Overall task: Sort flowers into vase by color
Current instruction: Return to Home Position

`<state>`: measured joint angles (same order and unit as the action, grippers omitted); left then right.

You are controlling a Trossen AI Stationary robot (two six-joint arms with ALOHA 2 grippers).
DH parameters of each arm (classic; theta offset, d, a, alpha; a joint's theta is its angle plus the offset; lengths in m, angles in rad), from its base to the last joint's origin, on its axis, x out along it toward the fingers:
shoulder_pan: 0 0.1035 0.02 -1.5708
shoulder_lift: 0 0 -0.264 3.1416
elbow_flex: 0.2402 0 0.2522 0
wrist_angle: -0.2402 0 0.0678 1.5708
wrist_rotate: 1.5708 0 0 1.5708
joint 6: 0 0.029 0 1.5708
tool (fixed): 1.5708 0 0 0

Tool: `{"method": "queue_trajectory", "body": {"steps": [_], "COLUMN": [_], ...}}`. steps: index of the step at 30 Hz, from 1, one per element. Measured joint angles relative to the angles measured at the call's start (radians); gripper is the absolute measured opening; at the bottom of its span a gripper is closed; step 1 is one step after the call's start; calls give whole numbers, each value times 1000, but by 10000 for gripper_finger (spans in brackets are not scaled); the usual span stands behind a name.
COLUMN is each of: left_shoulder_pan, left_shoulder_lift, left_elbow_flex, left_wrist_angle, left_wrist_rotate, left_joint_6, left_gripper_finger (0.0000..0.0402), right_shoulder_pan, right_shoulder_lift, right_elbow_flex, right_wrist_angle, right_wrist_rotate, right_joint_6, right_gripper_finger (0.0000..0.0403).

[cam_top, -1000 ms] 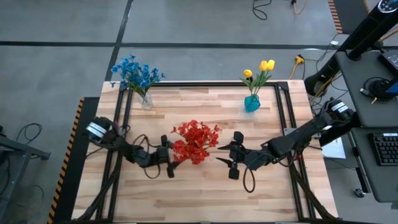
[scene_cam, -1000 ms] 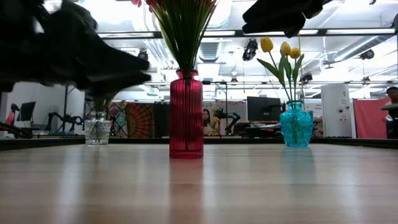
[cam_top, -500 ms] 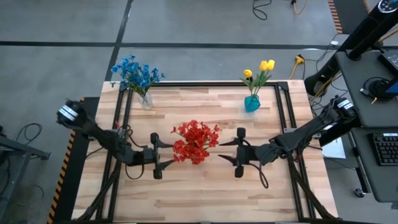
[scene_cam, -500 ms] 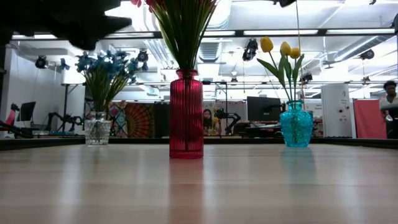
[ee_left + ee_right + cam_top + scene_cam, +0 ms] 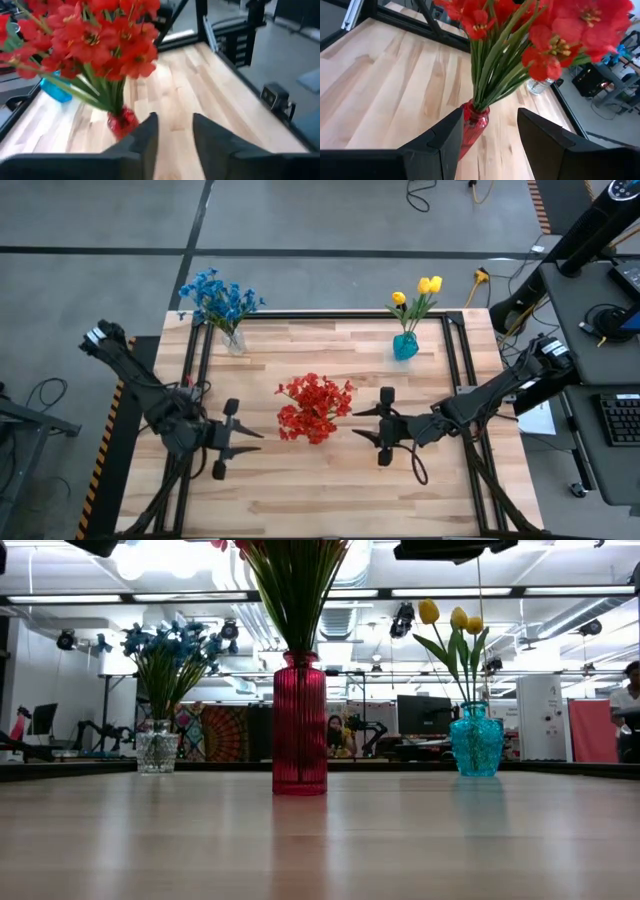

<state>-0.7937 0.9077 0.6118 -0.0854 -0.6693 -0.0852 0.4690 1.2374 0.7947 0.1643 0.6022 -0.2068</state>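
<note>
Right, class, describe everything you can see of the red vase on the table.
The red vase is a tall, narrow, ribbed cylinder, translucent like glass. It stands upright near the middle of the wooden table, holding the red flowers by their green stems. The left gripper and right gripper flank it, the left closing, the right part open, touching nothing.

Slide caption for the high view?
Blue flowers, yellow tulips, red flowers in separate vases; left claw closing, right claw part open, flanking the red.

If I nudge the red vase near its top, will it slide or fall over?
Probably tips: the red vase is tall and narrow, with a wide bunch of red flowers on top. It looks like glass, so likely slick and breakable.
</note>
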Motion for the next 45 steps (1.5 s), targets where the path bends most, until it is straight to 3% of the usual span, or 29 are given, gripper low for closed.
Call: {"method": "queue_trajectory", "body": {"steps": [3,6,13,25,29,39,45], "left_shoulder_pan": [8,27,71,135,187,467,537], "left_shoulder_lift": [-31,-79,-289,-499,-556,-632,-663], "left_elbow_flex": [-4,-28,-71,-223,-233,-261,-355], "left_wrist_angle": [-37,-28,-61,-72,-73,-83,-35], "left_wrist_rotate": [31,124,379,383,394,649,723], "left_joint_6": [43,127,308,279,338,353,291], "left_gripper_finger": [52,9,2,0,0,0,0], "right_shoulder_pan": [-5,-5,-46,-64,-87,-164,-169], "right_shoulder_lift": [-30,-86,-269,-557,-639,-771,-863], "right_elbow_flex": [-12,-29,-125,-376,-395,-429,-506], "right_wrist_angle": [-1,6,65,281,282,206,208], "right_wrist_rotate": [-7,-18,-202,-227,-309,-333,-333], "right_joint_6": [7,-18,-56,-68,-80,-82,-54], "right_gripper_finger": [180,180,180,180,176,156,146]}}
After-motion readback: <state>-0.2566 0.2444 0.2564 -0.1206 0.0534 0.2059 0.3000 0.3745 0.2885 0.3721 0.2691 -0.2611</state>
